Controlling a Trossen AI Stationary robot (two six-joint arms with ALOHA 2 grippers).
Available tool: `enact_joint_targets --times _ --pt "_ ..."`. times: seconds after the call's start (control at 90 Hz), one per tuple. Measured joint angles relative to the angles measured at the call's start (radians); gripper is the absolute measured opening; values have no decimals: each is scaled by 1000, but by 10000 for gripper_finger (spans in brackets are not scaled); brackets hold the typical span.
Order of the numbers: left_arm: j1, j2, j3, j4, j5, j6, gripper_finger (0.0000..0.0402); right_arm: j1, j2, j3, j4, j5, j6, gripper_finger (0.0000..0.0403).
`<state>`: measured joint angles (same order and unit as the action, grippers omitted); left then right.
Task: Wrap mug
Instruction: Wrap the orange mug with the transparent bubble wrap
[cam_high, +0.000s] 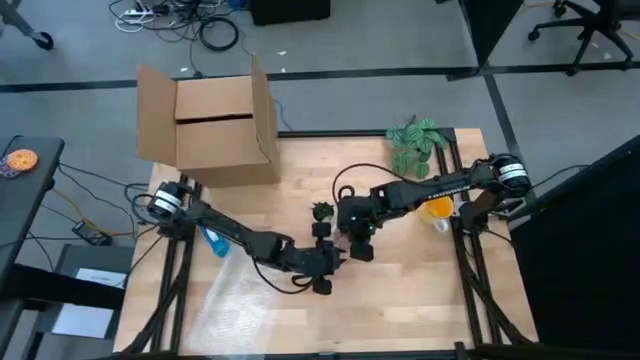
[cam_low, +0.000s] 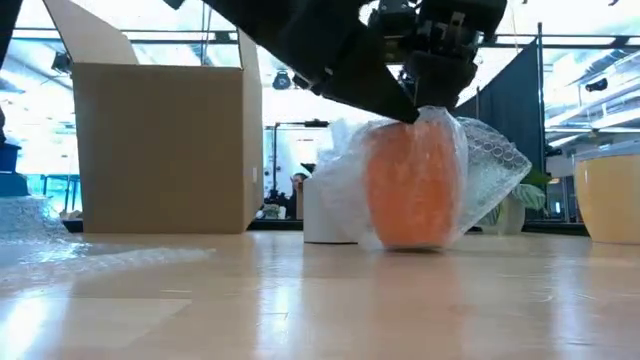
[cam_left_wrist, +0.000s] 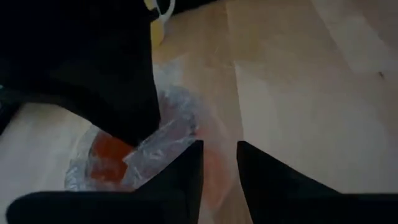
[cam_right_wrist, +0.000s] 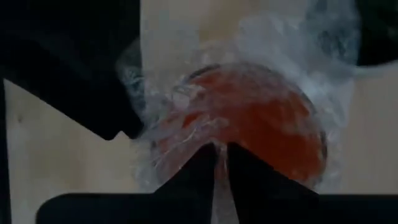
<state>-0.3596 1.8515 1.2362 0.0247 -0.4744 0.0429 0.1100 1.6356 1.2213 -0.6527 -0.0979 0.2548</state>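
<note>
At the centre of the high view, my two grippers meet over the mug (cam_low: 415, 185), which stands upright on the table (cam_high: 420, 300) with bubble wrap (cam_low: 490, 170) already drawn around most of its orange body.

Tool state:
- Right gripper (cam_right_wrist: 222, 165): fingers nearly together, pinching a fold of wrap directly above the mug's open top.
- Left gripper (cam_left_wrist: 219, 168): fingers a small gap apart, holding nothing that I can see, poised just beside the wrapped mug.

Progress, as I judge it:
- Done: the wrap covers the sides and rises above the rim, as seen at centre right of the low view.
- Left: a loose flap stands out on the right of the low view. The top is not closed over and nothing secures the wrap.

Other items: a cardboard box (cam_high: 215, 125) stands open at upper left of the high view. A yellow mug (cam_high: 437, 212) sits unwrapped at centre right, beneath my right arm.
</note>
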Motion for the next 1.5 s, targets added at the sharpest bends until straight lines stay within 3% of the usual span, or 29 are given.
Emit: enact_joint_targets --times 0.378,0.656,0.922,1.056,1.278,1.5 --pt "2 -147 0 -172 -64 33 83 38 0 0 36 67 -19 37" --pt "38 -70 -1 -143 -36 6 83 42 0 -31 149 134 -13 76" --pt "65 -8 0 -142 -30 -18 83 55 -9 -6 133 168 6 90" --pt "72 -5 0 -142 -28 -19 83 65 -11 66 34 165 24 90" --pt "75 -6 33 -193 -30 32 83 80 -19 121 -39 168 75 70" --pt "78 -5 117 -326 -38 58 83 52 40 119 -91 101 129 15"
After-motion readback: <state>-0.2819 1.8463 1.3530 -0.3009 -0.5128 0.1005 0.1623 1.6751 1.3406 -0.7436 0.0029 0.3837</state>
